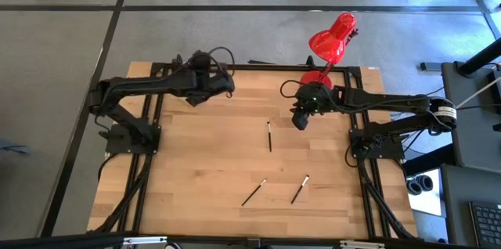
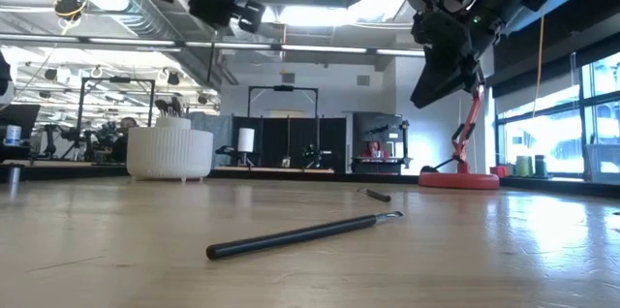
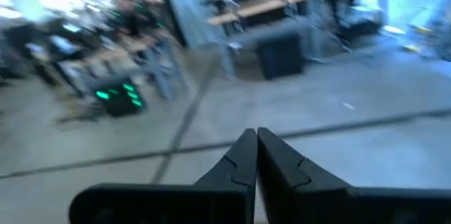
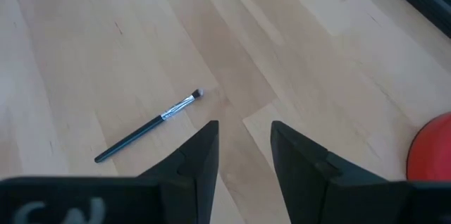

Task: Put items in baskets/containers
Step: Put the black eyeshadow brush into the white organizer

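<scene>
Three thin dark makeup brushes lie flat on the wooden table: one near the middle (image 1: 269,135) and two toward the near edge (image 1: 254,193) (image 1: 300,189). The cream-white round cup (image 2: 170,153) stands at the far left in the low view; the high view does not show it. My right gripper (image 1: 299,120) hangs open and empty above the table, right of the middle brush (image 4: 148,127). My left gripper (image 3: 255,136) is shut and empty, held high at the far left (image 1: 211,84), above the cup's area.
A red desk lamp (image 1: 333,41) stands at the far right edge, its round base (image 2: 458,180) on the table close behind my right arm. Black frame rails run along the table's left and right sides. Bare wood lies between the brushes.
</scene>
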